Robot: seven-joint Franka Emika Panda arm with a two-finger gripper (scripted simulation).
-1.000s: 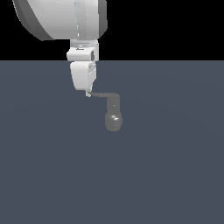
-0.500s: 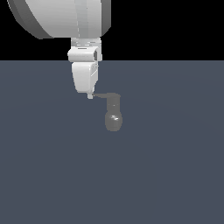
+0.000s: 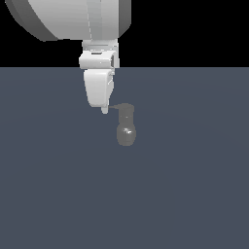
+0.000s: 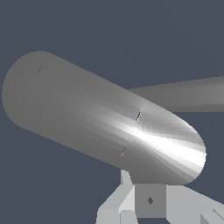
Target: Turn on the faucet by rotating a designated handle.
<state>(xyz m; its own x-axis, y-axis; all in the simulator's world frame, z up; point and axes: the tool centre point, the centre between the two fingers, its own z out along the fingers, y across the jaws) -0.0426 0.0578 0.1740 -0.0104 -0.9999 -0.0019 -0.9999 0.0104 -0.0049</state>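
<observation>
The faucet (image 3: 126, 133) is a small dull grey fixture on the floor, with a rounded bulb and a short neck. Its handle (image 3: 120, 106) is a thin lever running from the neck's top toward the exterior view's left. My gripper (image 3: 104, 111) hangs straight down, its tip at the lever's free end, touching or nearly so. It is seen edge-on, so the gap between its fingers is hidden. In the wrist view a large grey rounded part of the faucet (image 4: 96, 113) with a white glint fills the frame, and bits of the pale fingers (image 4: 116, 205) show at the edge.
A flat dark blue-grey floor (image 3: 194, 194) stretches all around the faucet. The white arm (image 3: 73, 19) looms above and behind the gripper. Nothing else stands in view.
The gripper has come lower and shifted toward the exterior view's right, pushing the lever's free end along, so the lever has turned. The faucet body has stayed in place.
</observation>
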